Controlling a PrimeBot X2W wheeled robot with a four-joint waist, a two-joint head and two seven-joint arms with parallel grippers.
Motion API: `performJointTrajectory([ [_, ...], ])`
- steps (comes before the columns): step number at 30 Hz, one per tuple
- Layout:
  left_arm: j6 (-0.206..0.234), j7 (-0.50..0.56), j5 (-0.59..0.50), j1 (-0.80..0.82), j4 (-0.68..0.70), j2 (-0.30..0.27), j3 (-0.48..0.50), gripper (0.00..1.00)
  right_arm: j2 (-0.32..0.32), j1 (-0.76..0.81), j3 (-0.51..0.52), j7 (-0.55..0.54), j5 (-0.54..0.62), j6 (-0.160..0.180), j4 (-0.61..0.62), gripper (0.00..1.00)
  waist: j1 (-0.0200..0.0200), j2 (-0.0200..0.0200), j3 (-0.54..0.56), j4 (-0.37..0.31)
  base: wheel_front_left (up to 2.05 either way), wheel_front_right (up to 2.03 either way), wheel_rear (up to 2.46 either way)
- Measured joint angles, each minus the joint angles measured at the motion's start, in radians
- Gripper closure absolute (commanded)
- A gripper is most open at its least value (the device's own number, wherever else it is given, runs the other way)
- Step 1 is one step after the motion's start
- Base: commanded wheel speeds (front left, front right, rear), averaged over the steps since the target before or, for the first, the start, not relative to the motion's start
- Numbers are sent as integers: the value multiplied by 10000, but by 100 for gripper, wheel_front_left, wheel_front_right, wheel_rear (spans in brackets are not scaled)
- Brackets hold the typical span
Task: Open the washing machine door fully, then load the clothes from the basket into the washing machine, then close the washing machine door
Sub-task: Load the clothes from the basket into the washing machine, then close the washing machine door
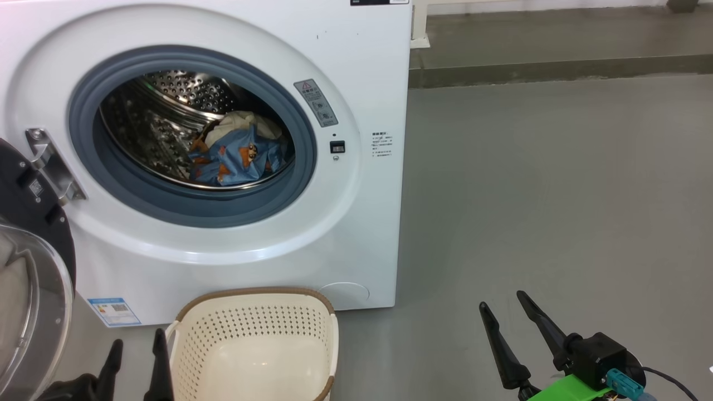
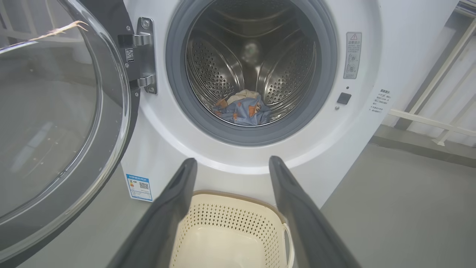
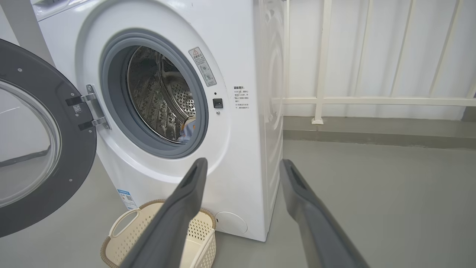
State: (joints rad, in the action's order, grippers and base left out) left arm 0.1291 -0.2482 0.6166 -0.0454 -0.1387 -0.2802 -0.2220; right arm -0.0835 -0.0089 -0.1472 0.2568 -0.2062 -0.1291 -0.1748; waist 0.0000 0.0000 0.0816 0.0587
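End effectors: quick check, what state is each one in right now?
Left end effector: open, holding nothing.
Right end effector: open, holding nothing.

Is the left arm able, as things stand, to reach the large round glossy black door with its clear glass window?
Probably yes. The open left gripper hangs low beside the swung-open glossy black washing machine door, nothing standing between them; the cream-white perforated plastic basket stands on its other side.
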Motion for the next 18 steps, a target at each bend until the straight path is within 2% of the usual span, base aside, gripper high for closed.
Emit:
performJointTrajectory([
  [10, -851, 0, -811, 1, -77, 600, 449, 0, 163, 34, 142, 0, -71, 0, 35, 0, 0, 0, -74, -27, 0, 0, 0],
  [18, -1300, 0, -1269, 1, -347, 876, 683, 0, 234, 88, 621, 0, -23, 0, 94, 0, 0, 0, -50, -111, 0, 0, 0],
])
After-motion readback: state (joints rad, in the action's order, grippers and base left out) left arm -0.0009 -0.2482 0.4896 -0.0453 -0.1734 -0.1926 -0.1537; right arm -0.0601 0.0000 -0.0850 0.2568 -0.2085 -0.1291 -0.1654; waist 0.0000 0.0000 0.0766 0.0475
